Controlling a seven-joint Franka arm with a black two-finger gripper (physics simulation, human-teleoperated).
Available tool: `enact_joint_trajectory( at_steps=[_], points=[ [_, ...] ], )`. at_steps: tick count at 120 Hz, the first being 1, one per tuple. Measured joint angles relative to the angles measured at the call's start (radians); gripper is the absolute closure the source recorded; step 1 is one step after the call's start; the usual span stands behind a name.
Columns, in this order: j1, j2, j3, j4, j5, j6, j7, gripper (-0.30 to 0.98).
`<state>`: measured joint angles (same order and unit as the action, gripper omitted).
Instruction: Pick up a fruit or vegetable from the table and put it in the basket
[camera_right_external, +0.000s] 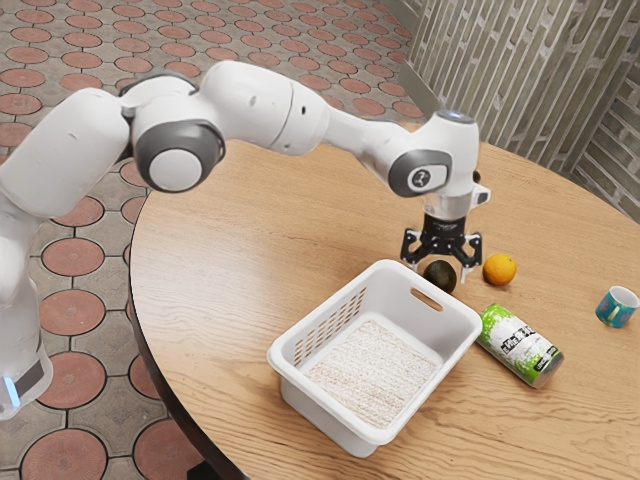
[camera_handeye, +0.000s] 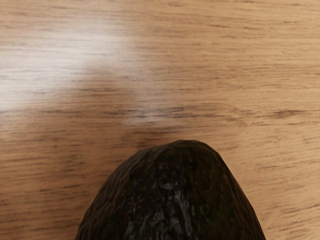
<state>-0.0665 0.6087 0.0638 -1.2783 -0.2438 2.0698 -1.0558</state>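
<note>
Worktop (camera_right_external: 230, 250) broad, under everything, gripper (camera_right_external: 441, 268) low over it. Basket (camera_right_external: 325, 415) upright just beside the gripper, toward the exterior view's lower left, no fruit in it. Gripper released, its two fingers spread wide around the avocado. Green-and-white can (camera_right_external: 521, 346) on its side, off from the gripper toward the exterior view's lower right. Avocado (camera_right_external: 440, 280), the likely pick, between the fingers on the worktop; its dark skin sits right under the hand in the wrist view. Orange (camera_right_external: 499, 269) near the gripper, on the exterior view's right; mug (camera_right_external: 617, 306) well apart, farther the same way. Step in hand, my reading: settling the grasp. Next: close squarely on the rounded sides, check for slip, lift above the basket rim, then carry across.
</note>
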Motion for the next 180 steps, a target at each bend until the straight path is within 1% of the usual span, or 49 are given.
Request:
enact_joint_trajectory(
  at_steps=[23,40,44,64,78,85,91,100,107,115,123,132,147,151,161,175,180],
  points=[
    [0.003,0.006,-0.002,0.000,0.000,0.018,-0.014,0.00],
    [0.004,0.007,-0.002,-0.001,-0.001,0.024,-0.025,0.23],
    [0.003,0.007,-0.002,-0.001,-0.001,0.025,-0.029,0.26],
    [0.001,0.000,-0.006,-0.001,0.000,0.026,-0.049,0.35],
    [-0.007,-0.030,-0.007,-0.006,0.002,0.024,-0.074,0.40],
    [-0.010,-0.074,-0.006,-0.027,0.004,0.022,-0.087,0.38],
    [-0.014,-0.179,0.000,-0.106,0.005,0.020,-0.097,0.36],
    [-0.075,-0.388,0.021,-0.277,0.013,0.018,-0.120,0.36],
    [-0.175,-0.587,0.019,-0.441,0.068,0.017,-0.164,0.34],
    [-0.232,-0.807,-0.074,-0.632,0.138,0.008,-0.233,0.34],
    [-0.237,-0.923,-0.183,-0.726,0.187,-0.008,-0.309,0.34],
    [-0.222,-0.947,-0.238,-0.755,0.222,-0.020,-0.387,0.34],
    [-0.211,-0.861,-0.259,-0.726,0.257,-0.023,-0.494,0.35],
    [-0.211,-0.850,-0.260,-0.719,0.262,-0.021,-0.518,0.27],
    [-0.213,-0.847,-0.262,-0.713,0.278,-0.014,-0.571,0.15],
    [-0.210,-0.846,-0.261,-0.715,0.293,-0.009,-0.634,0.07],
    [-0.185,-0.844,-0.250,-0.718,0.293,-0.009,-0.653,0.05]
  ],
)
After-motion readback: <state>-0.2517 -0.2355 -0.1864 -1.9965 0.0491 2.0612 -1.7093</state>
